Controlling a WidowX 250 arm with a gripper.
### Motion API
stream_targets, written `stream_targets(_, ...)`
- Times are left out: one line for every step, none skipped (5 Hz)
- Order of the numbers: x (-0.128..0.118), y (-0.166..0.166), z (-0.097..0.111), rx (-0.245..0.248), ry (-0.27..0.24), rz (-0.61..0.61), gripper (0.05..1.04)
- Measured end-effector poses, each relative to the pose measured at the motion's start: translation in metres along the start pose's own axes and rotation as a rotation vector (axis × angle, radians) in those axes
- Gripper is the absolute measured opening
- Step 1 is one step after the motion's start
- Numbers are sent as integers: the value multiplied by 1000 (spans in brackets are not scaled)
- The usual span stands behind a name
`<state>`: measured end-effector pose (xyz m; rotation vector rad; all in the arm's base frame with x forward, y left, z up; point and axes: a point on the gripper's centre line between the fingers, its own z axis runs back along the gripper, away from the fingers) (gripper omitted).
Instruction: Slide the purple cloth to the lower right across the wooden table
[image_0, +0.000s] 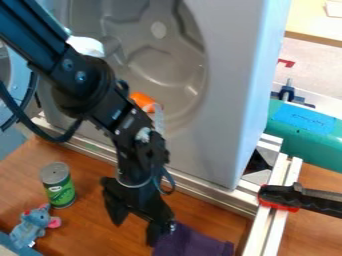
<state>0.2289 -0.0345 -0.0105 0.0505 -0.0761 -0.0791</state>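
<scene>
Camera view: we see the black gripper (135, 231) hanging low over the wooden tabletop (97, 227), its two fingers spread wide with nothing pinched between them. One finger comes down right at the near edge of the purple cloth (195, 243); whether it touches the fabric or only overlaps it from this angle, we cannot tell. The cloth lies bunched at the bottom edge of the view, to the right of the gripper as we look, beside that finger rather than between the two.

We would judge this to be a moment of work at the cloth, with no grip on it. Whether it is an approach or a release, we cannot say. Taking hold would call for centring the open fingers over a fold before closing them, since the cloth sits off to one side.

On the gripper's other side, well apart from it, we find a can with a green label (60, 192) standing upright, and near it a grey-blue plush mouse (35, 226) with pink ears. Behind the gripper a metal frame rail (200, 193) borders the tabletop, and beyond it rises the large grey moulded panel (224, 100), with an orange thing (142, 101) in its recess. At the right, a black clamp with a red pad (297, 198) sits on the frame.
</scene>
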Motion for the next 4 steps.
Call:
stream_targets(-9, 29, 3, -14, 46, -18, 999)
stream_targets(-16, 55, 5, -8, 87, -18, 999)
stream_targets(-21, 79, 17, 19, 74, 19, 999)
stream_targets(-33, 87, 24, 48, 110, 46, 999)
